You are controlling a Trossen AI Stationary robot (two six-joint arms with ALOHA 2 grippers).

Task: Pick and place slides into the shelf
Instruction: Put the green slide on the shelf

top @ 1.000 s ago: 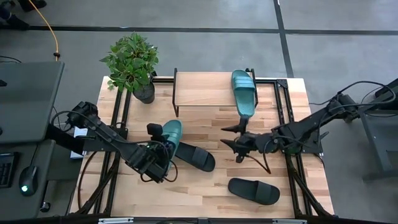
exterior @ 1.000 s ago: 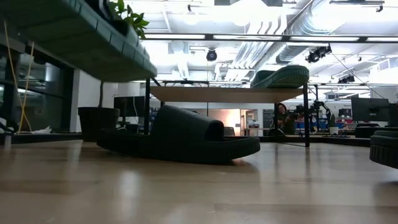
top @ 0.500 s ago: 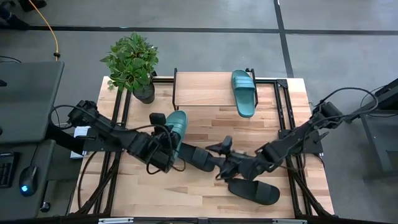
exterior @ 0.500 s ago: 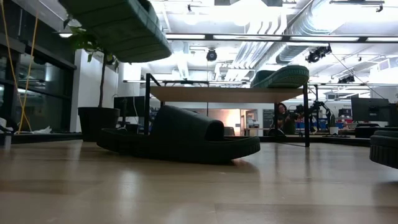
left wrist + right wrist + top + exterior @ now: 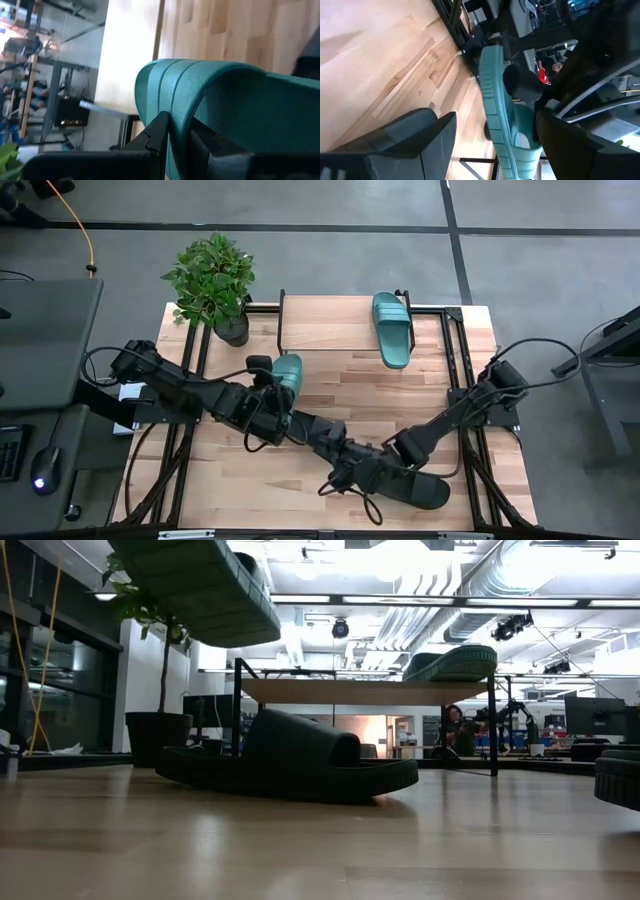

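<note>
Wooden table (image 5: 430, 380), workshop floor around.
Shelf (image 5: 330, 320): far edge; one teal slide (image 5: 392, 328) already on it.
Left gripper (image 5: 268, 398): raised near the shelf's front, clamped on the second teal slide (image 5: 284, 380); next, carry it onto the planks (my reading).
Right gripper (image 5: 345, 465): well short of the shelf, fingers spread, arm stretched high over the middle black slide.

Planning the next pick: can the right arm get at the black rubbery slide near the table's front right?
Probably yes: the open right pincer hovers high up, some way left of that black rubbery slide, nothing between.
</note>
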